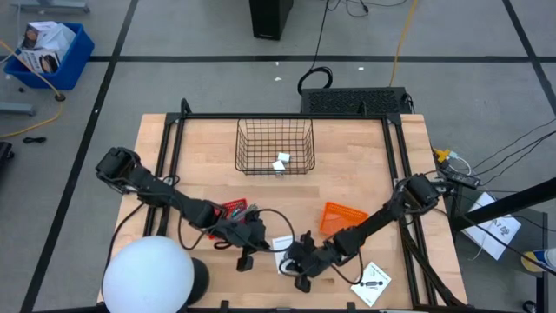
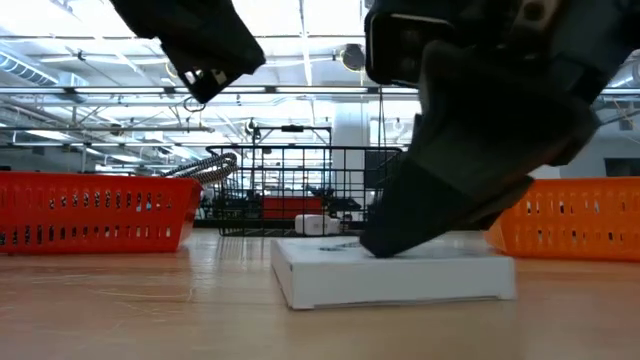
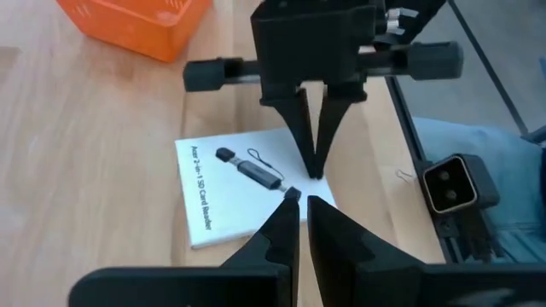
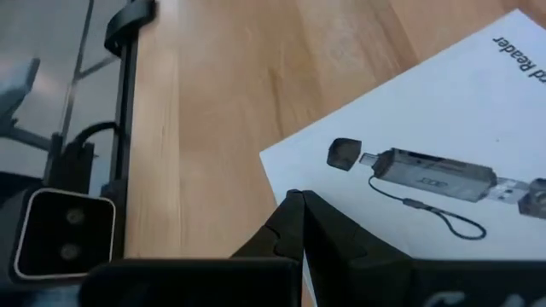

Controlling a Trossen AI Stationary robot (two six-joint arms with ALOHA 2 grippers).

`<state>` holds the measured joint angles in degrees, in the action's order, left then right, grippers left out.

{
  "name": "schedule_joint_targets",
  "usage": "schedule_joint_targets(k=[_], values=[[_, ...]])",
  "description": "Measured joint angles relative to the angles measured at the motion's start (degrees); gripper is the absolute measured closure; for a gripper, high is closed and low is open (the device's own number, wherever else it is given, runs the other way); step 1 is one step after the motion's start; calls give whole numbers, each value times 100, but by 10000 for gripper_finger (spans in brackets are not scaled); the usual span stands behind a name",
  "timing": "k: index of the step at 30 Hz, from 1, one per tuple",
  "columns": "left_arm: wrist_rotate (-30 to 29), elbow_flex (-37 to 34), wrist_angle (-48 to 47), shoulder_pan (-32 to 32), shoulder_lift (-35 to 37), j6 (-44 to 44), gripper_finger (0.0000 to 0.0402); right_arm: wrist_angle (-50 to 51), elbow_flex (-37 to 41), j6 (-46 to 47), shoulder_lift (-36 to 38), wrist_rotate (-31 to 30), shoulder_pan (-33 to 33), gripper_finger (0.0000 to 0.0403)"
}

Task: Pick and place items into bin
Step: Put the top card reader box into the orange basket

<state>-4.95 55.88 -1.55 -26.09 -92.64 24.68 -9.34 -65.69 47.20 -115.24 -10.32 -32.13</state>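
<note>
While orange bin (image 1: 345,216) sits bare, wire basket (image 1: 274,145) holds white cubes (image 1: 281,163)

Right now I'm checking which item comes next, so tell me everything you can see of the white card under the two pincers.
The white card is a flat, thick rectangle, seemingly cardboard packaging, printed with a black card-reader stick on a cord and sideways text. It lies flat on the wooden table near the front edge. The shut right pincer presses its tip on one corner; the left pincer, nearly closed, hovers above the card without touching it.
</note>
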Motion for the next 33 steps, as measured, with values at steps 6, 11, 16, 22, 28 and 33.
schedule_joint_targets(k=[6,11,16,22,28,33], values=[[-100,0,-1,-194,0,-112,371,63,-109,-606,114,-508,-112,403],[-105,0,4,-175,-2,-453,385,368,-139,-747,415,-1044,-97,403],[97,0,-7,9,-2,-635,392,589,-133,-720,497,-1204,-101,403],[665,0,-3,364,-2,-921,398,974,-134,-607,494,-1494,-100,403],[1074,0,-29,891,-2,-980,398,1062,-134,-774,529,-1700,-100,403],[1463,1,-101,1308,-31,-954,399,1185,-134,-1137,533,-1736,-139,403]])
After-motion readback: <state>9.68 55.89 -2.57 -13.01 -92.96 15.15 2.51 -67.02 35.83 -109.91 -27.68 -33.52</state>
